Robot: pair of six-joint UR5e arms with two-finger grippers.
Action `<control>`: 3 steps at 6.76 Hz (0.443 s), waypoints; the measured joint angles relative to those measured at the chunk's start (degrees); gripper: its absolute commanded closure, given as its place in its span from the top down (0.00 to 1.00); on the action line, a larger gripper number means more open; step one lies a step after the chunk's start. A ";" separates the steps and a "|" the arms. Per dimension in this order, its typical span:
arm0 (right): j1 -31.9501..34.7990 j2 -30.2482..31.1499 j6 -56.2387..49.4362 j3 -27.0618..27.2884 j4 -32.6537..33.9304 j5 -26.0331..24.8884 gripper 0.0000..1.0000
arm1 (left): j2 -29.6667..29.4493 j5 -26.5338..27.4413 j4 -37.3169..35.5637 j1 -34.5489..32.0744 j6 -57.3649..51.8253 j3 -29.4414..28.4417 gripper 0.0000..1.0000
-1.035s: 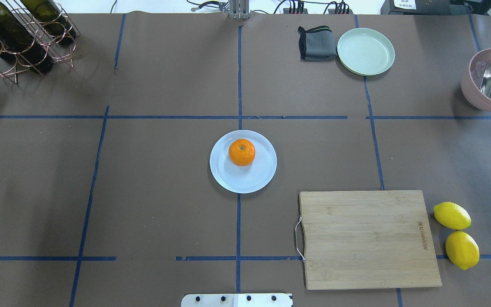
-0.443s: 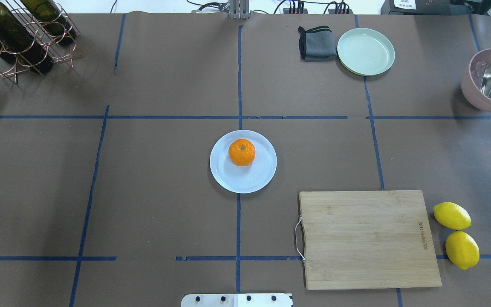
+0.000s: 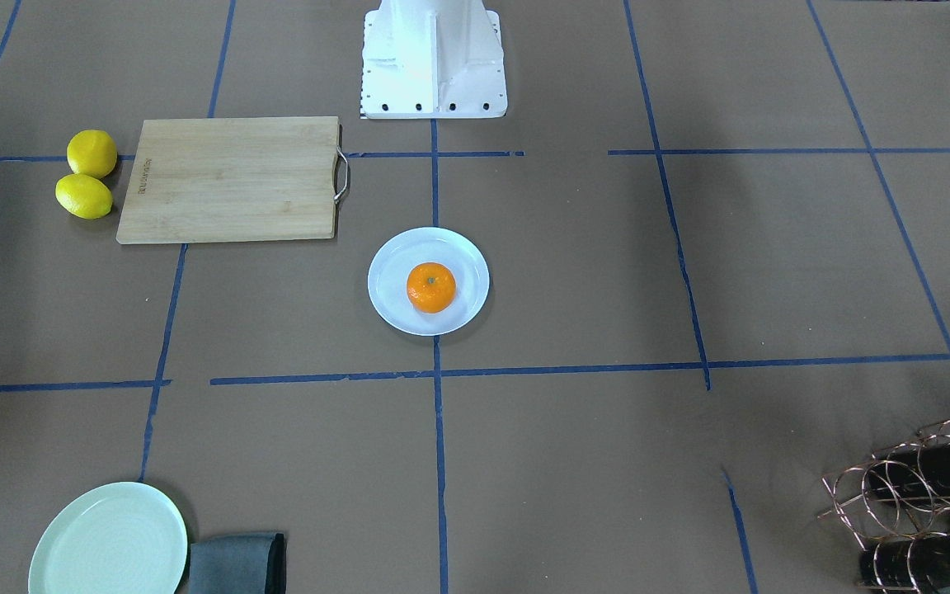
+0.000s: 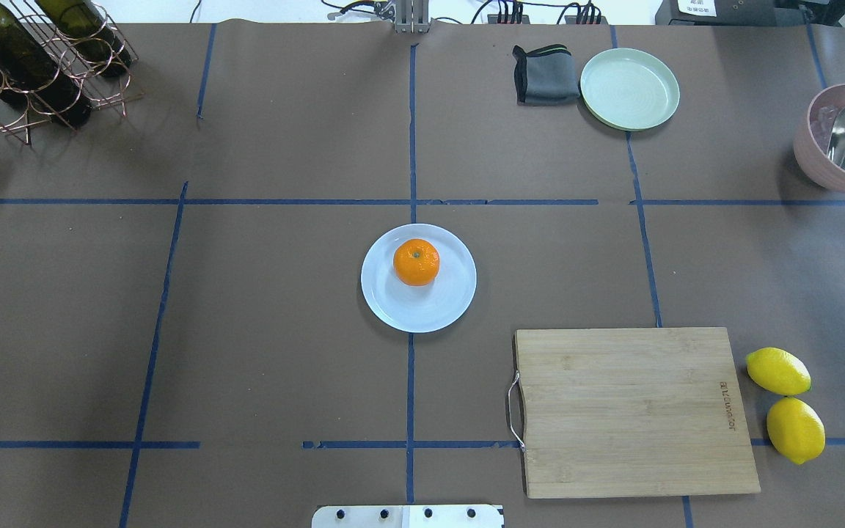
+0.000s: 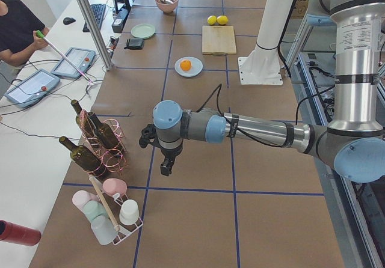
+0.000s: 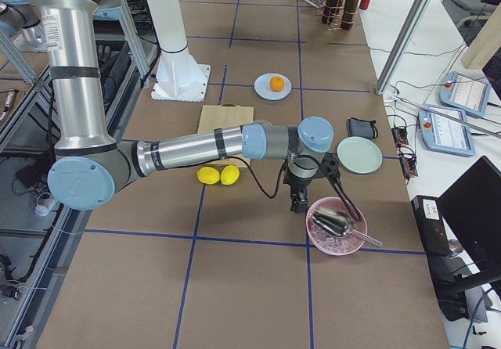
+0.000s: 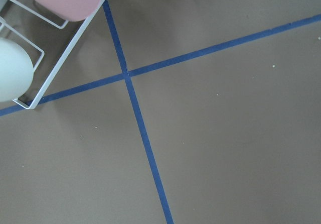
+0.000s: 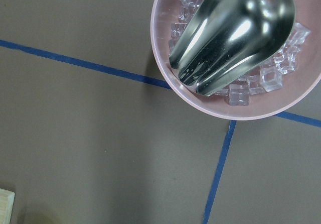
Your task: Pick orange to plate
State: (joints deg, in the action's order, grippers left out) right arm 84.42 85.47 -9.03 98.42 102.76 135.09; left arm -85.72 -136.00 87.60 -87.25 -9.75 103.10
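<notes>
The orange [image 4: 416, 262] rests on the white plate [image 4: 422, 320] at the table's middle, stem dimple up; the front-facing view shows the same orange [image 3: 430, 287] on that plate [image 3: 383, 285]. No gripper is near it. My left gripper [image 5: 166, 167] hangs over the table's left end beside the wine rack, seen only in the exterior left view, so I cannot tell its state. My right gripper [image 6: 300, 203] hovers at the right end by the pink bowl, seen only in the exterior right view, state unclear. Neither wrist view shows any fingers.
A wooden cutting board [image 4: 635, 411] lies front right with two lemons [image 4: 777, 370] beside it. A mint-green plate [image 4: 629, 89] and grey cloth [image 4: 544, 75] sit at the back. A pink bowl [image 8: 200, 103] holds ice and a metal scoop [image 8: 230, 33]. A bottle rack [image 4: 34, 66] stands back left.
</notes>
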 measured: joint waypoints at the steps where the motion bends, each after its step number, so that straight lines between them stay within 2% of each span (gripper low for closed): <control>1: -0.02 0.15 0.25 -0.03 -0.07 0.00 1.00 | 0.01 -0.17 -0.72 -0.35 -0.36 0.31 1.00; 3: -0.05 0.21 0.54 0.07 -0.20 0.00 1.00 | 2.42 -0.41 -0.56 -0.56 -0.44 1.24 1.00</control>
State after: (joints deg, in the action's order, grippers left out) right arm 84.38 85.68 -8.50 98.49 102.56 135.09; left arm -83.30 -136.41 87.04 -87.80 -10.19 104.34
